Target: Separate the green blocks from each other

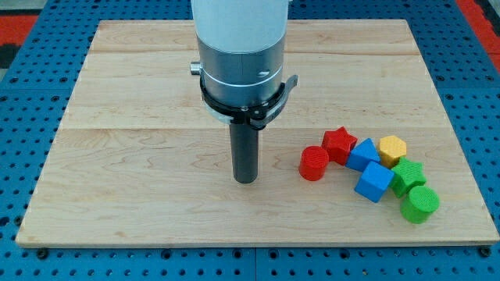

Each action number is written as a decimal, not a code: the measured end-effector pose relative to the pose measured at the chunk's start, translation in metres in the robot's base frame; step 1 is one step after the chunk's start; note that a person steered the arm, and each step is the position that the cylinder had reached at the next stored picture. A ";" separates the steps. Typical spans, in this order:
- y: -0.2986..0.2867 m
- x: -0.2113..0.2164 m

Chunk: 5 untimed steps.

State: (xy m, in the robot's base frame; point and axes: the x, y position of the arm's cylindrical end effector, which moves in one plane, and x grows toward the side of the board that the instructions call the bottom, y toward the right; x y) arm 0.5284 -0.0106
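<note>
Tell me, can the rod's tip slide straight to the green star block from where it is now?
Probably not directly. My tip sits left of the cluster, and the red cylinder block and blue cube block lie between it and the green star block; circling round looks needed.

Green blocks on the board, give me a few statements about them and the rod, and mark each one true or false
1. The green star and the green cylinder sit touching or nearly touching each other. True.
2. My tip is pressed against the green cylinder. False: it stands to the view's left of the whole cluster, apart from every block, nearest the red cylinder.
3. The yellow block lies above the green star in the view. True.
4. The green blocks are on the view's left side of the wooden board. False: they are at the view's lower right.
5. A blue cube sits just left of the green star. True.
</note>
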 end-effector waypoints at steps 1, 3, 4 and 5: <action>0.000 0.001; 0.001 0.056; 0.091 0.090; 0.120 0.090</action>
State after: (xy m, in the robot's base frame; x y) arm 0.6186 0.1097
